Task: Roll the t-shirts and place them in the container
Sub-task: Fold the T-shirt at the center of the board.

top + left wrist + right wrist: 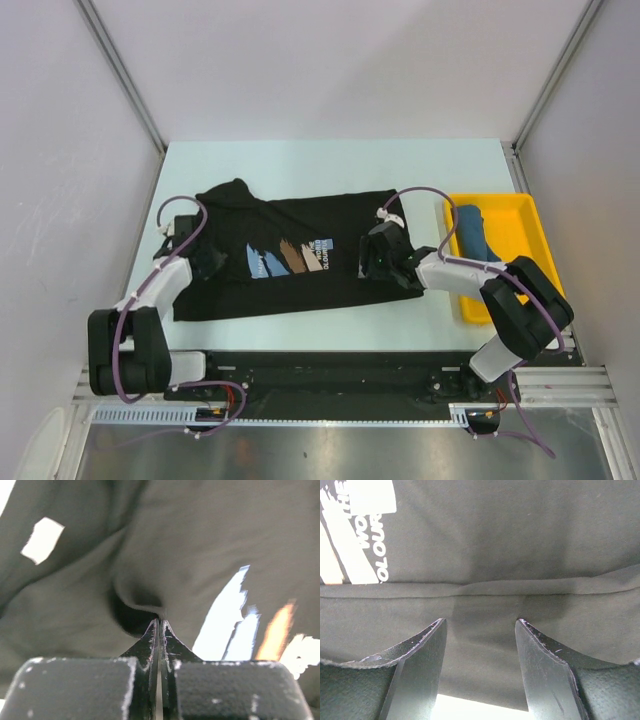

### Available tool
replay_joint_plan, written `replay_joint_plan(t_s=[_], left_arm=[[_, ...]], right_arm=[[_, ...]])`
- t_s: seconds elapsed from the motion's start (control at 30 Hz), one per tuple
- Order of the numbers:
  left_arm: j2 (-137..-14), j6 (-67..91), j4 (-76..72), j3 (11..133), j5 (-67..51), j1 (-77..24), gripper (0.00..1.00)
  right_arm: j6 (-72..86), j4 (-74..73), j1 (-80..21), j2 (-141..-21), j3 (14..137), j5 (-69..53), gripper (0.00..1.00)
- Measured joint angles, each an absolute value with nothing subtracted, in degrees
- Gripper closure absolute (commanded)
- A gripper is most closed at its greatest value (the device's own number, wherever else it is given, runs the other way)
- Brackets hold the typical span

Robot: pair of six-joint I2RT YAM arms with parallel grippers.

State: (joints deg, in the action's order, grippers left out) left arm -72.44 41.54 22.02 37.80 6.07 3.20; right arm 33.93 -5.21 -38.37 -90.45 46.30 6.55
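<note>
Your black t-shirt (320, 215) lies spread on the middle of the tabletop (300, 160), with its brush-stroke print (285, 260) facing up. At its 9 o'clock edge sits your left claw (207, 262). The wrist view shows that claw's fingers (150, 640) pressed together on a raised pucker of the black cloth. At the shirt's 3 o'clock edge is your right claw (372, 262). Its fingers (422, 650) are spread wide with nothing gripped, and black cloth and the stitched hem (520, 587) lie just beyond their tips. Further out at 3 o'clock, the teal-blue t-shirt (474, 235) rests bundled in the left part of a yellow tray (530, 240), apart from the black shirt.
</note>
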Motion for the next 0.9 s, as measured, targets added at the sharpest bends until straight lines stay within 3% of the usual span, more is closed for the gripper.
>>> replay_joint_plan(t_s=[0.5, 0.77, 0.9], left_arm=[[-87.29, 39.11, 17.12, 50.85, -1.91, -1.58, 0.98], [-91.55, 35.09, 15.51, 52.95, -6.70, -3.79, 0.87], [-92.29, 32.99, 15.49, 52.95, -8.29, -4.69, 0.70]], right_arm=[[33.34, -5.28, -35.77, -90.45, 47.62, 6.59, 0.38], [33.34, -5.30, -35.77, -90.87, 49.12, 6.81, 0.38], [33.34, -5.56, -35.81, -91.53, 49.30, 7.16, 0.37]])
